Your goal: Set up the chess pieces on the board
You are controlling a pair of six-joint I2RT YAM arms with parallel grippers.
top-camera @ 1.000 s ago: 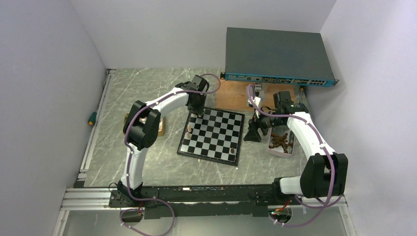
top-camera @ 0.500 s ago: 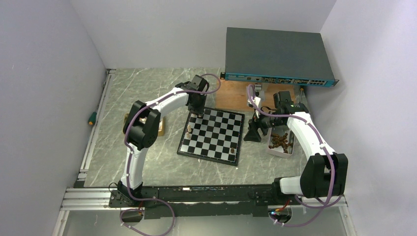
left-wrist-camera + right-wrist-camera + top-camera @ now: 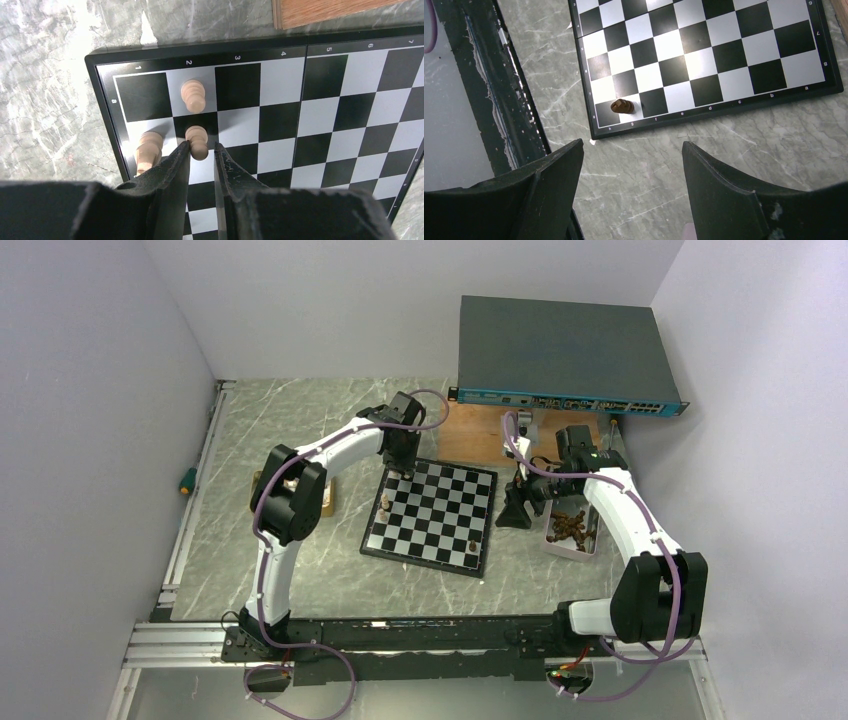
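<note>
Zero change vs earlier, L pincer (image 3: 200, 146) part open around light pawn (image 3: 196, 137) on board (image 3: 280, 85), R pincer (image 3: 633, 145) open, empty.

Two white arms (image 3: 335, 445), black joints (image 3: 293, 502), purple cables (image 3: 262, 540) looped alongside, matte black fingers (image 3: 170, 170), black base rail (image 3: 420, 632).

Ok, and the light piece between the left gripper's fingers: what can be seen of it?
The light piece is a small pale tan chessman that looks like turned wood, with a rounded head above a narrower neck. It seems to stand upright on a dark square near the board corner, with another light piece one square beyond. The left gripper flanks it closely. One finger looks to touch it, but a firm grip can't be confirmed.
</note>
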